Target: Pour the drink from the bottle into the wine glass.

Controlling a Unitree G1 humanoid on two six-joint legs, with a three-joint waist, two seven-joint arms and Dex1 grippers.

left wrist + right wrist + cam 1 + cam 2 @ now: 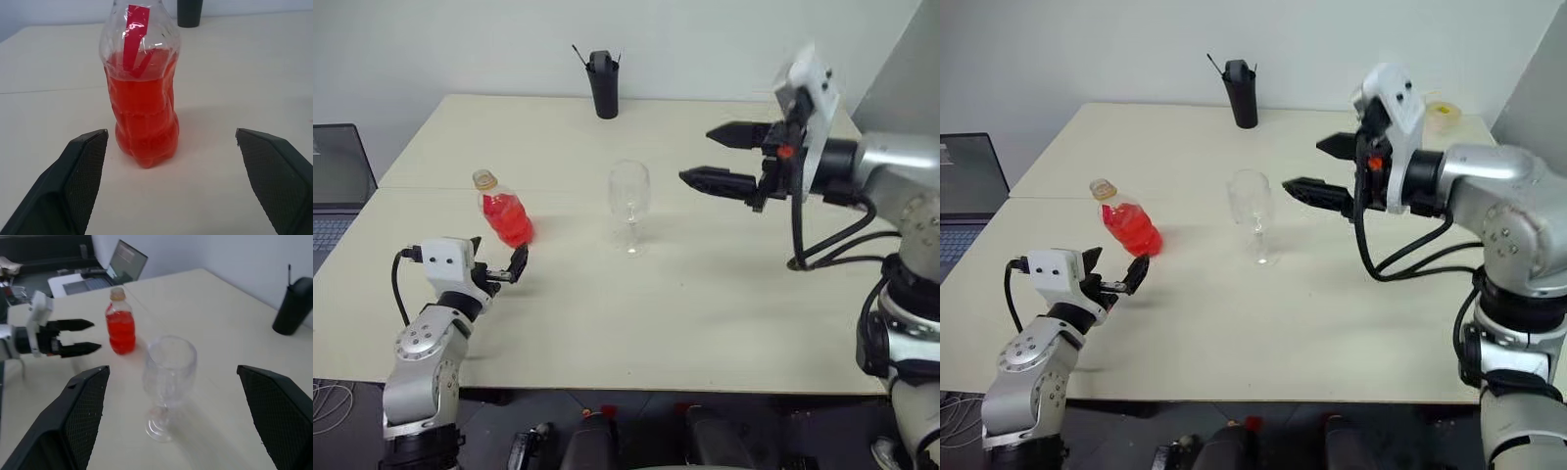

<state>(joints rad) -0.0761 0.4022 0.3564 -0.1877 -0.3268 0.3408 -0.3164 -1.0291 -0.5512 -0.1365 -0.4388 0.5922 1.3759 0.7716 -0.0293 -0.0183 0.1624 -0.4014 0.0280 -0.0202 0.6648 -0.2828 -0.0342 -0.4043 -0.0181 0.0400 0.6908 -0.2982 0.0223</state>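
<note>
Head views: the small clear plastic bottle [502,210] holding bright red translucent drink [506,219] stands on the pale worktop [705,294], left of the clear stemmed wine glass [629,206]. No readable label. The left claw [504,269], held level, gapes beside the bottle, not touching. The right claw [729,157], raised, is spread wide.

Left wrist view: a plain red strip [134,36] marks the bottle.

Right wrist view: the glass is empty.

Bright even light, soft shadows, slight haze
</note>
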